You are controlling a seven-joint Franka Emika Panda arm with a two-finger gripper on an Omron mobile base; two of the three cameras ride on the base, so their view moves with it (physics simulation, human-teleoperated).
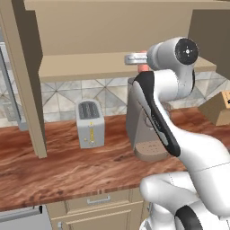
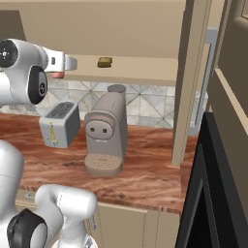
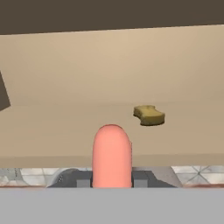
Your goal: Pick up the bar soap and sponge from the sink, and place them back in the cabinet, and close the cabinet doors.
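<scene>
My gripper (image 3: 112, 180) is shut on the bar soap (image 3: 112, 155), a salmon-pink bar that sticks out ahead of the fingers. It hovers at the front edge of the open cabinet (image 3: 65, 78), level with the lower shelf (image 1: 81, 67). The gripper (image 2: 68, 63) and the soap (image 2: 58, 74) are left of the sponge (image 2: 104, 62). This mustard-yellow sponge (image 3: 149, 115) lies on the shelf, ahead and to the right of the soap. The cabinet doors stand open, one (image 1: 27, 76) at the left and one (image 2: 191, 82) at the right. The sink is out of view.
Under the cabinet, a wooden counter (image 1: 67, 166) carries a grey toaster (image 1: 91, 122) and a beige coffee machine (image 2: 106, 133). A knife block (image 1: 218, 108) stands at the far right. A tall black panel (image 2: 213, 193) rises at the right edge.
</scene>
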